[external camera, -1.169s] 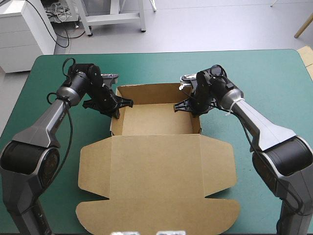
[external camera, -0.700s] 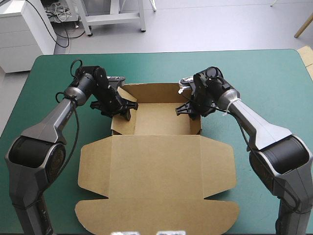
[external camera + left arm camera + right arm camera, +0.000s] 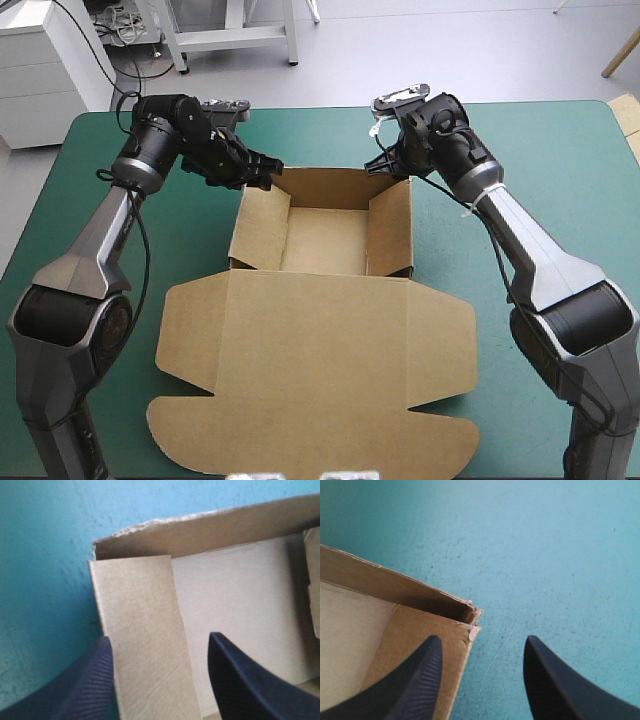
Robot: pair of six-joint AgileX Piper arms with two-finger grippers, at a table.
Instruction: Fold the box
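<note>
Your box (image 3: 320,330) sits mid tabletop (image 3: 560,150), tray far, lid flat near. Your left pincer (image 3: 263,175), open and empty, straddles the tray's left wall; your right pincer (image 3: 386,161), likewise open, hovers over its far-right corner.

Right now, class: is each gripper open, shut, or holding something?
Left gripper: open, above the left wall of the box.
Right gripper: open, above the box's far right corner.

This looks like a lab or workshop to me, not a home: my worktop (image 3: 560,140) wears a plain teal-green cover and stands on a bare grey floor (image 3: 450,50). Past its far edge I see a white cabinet (image 3: 45,70) and loose cables (image 3: 118,28) trailing across that floor.
</note>
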